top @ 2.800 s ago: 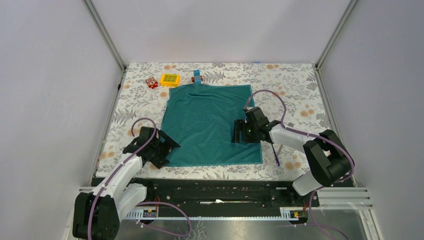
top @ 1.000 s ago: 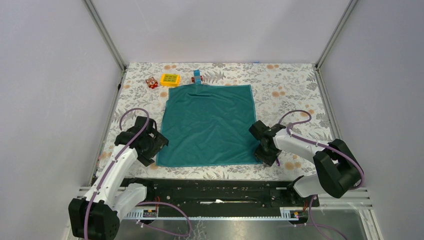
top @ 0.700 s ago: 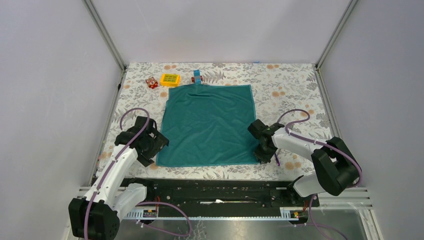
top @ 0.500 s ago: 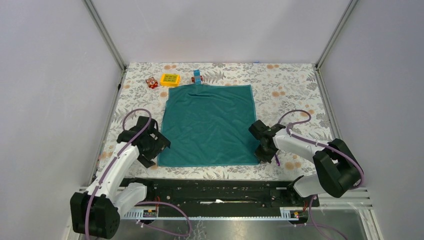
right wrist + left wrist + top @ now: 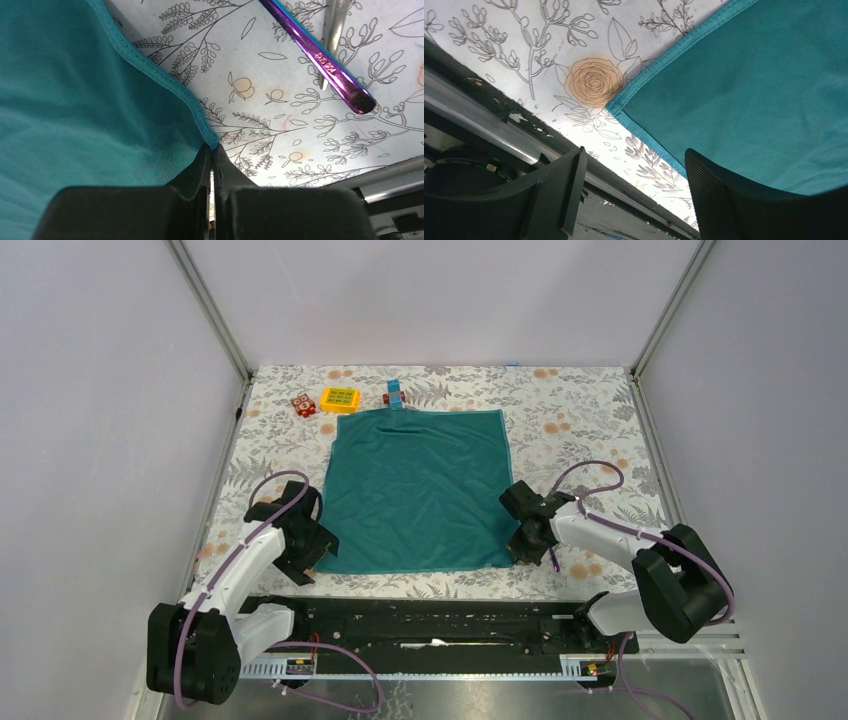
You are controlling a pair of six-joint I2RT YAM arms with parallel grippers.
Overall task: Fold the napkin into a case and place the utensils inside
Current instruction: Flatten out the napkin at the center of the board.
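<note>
While the left claw (image 5: 634,152) hovers, fingers apart, at the 7 o'clock corner of the napkin (image 5: 420,485) spread on the table (image 5: 580,410), the right claw (image 5: 212,152) is clamped on its 5 o'clock corner, the purple-handled utensil (image 5: 320,55) and grey utensil (image 5: 333,27) lying at that claw's 2 o'clock.

the table (image 5: 580,410) under my arms is flat, printed white with grey leaves and orange flowers. spread over its middle lies a dark teal cloth napkin (image 5: 420,490), one layer, softly creased. near the far edge sit a small red toy block (image 5: 303,405), a yellow square toy block (image 5: 340,399) just beside it, and a blue toy block (image 5: 396,393) touching the napkin's far hem. by the napkin's near right corner, on bare print, a purple-handled utensil (image 5: 320,57) and a slim silvery utensil (image 5: 334,30) lie close together.
</note>
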